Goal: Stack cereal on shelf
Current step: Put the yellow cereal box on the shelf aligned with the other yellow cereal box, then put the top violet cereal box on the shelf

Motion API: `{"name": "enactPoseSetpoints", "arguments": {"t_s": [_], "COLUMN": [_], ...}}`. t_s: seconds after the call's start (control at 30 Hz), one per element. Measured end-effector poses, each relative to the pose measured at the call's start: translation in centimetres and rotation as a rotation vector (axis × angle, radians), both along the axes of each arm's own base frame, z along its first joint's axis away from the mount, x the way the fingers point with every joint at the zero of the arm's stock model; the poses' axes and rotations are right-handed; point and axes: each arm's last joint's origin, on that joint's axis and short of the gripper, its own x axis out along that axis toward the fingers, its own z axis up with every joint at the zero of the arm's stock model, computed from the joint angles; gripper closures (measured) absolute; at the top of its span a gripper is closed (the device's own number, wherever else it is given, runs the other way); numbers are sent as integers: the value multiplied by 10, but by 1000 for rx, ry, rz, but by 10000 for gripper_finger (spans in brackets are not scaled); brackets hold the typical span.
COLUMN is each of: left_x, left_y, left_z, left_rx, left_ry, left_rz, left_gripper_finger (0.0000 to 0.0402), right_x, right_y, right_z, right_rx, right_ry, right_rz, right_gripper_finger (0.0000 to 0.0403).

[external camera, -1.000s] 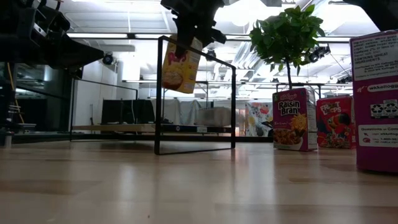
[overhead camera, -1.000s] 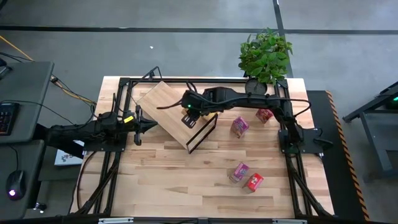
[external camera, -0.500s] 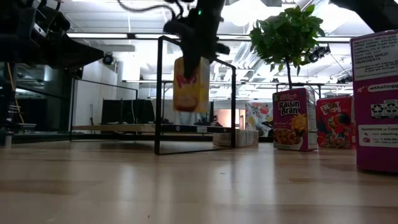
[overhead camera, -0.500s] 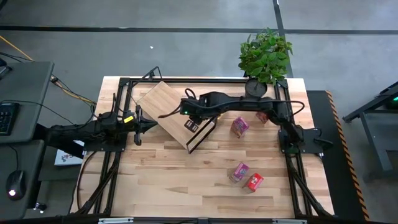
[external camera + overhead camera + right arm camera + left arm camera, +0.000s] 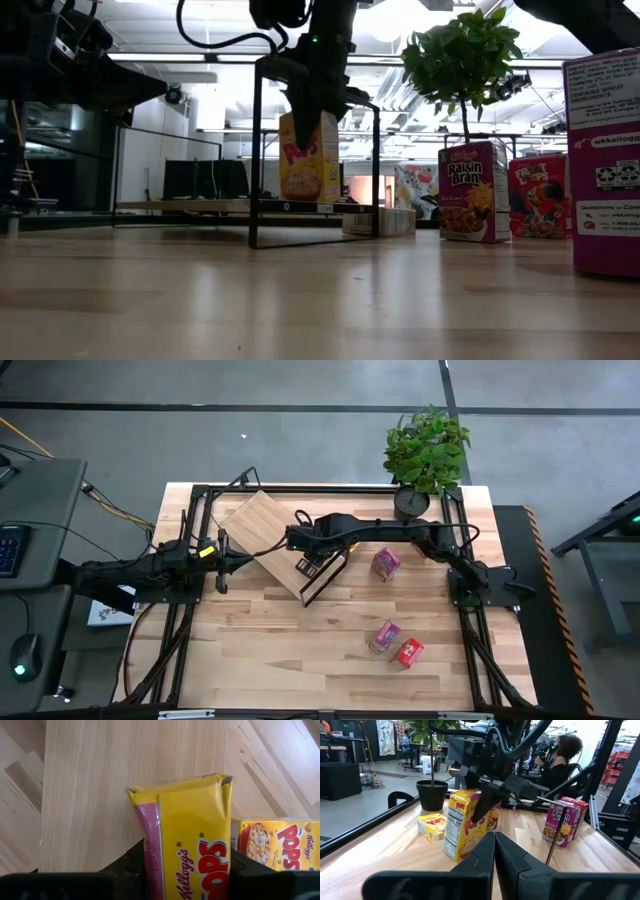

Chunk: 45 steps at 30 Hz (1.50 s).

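Butcher-block tabletop (image 5: pixel 300 640) bears the shelf (image 5: pixel 268 530); right gripper (image 5: pixel 316 100) clamps an upright yellow cereal box (image 5: pixel 308 158) at its 3 o'clock end; left gripper (image 5: pixel 494 851) pinched together, idle.

right pincer (image 5: pixel 318 105) clamped on upright yellow cereal box (image 5: pixel 308 158) inside the shelf's black wire frame (image 5: pixel 256 150)

The right gripper (image 5: pixel 306 546) and its upright yellow box (image 5: pixel 309 158) fill the shelf's (image 5: pixel 262 528) wire-frame end (image 5: pixel 325 574); a second yellow box (image 5: pixel 432 826) lies beside. The board's far-left corner stays bare, and the worktop's (image 5: pixel 270 650) near-left corner offers open passage.
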Motion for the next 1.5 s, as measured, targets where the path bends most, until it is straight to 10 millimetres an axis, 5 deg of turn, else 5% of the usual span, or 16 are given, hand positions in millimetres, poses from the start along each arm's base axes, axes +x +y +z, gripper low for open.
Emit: {"name": "enactPoseSetpoints", "arguments": {"t_s": [0.33, 0.73, 1.5], "left_x": [0, 0, 0], "left_y": [0, 0, 0], "left_z": [0, 0, 0], "left_rx": [0, 0, 0], "left_ry": [0, 0, 0], "left_rz": [0, 0, 0], "left_gripper_finger": [398, 398, 398], "right_x": [0, 0, -15], "right_y": [-3, -7, -10], "right_z": [-1, -2, 77], "right_rx": [-15, -22, -132], "right_ry": [9, 19, -141], "right_rz": [-4, -4, 86], "right_gripper_finger": [263, 155, 148]}}
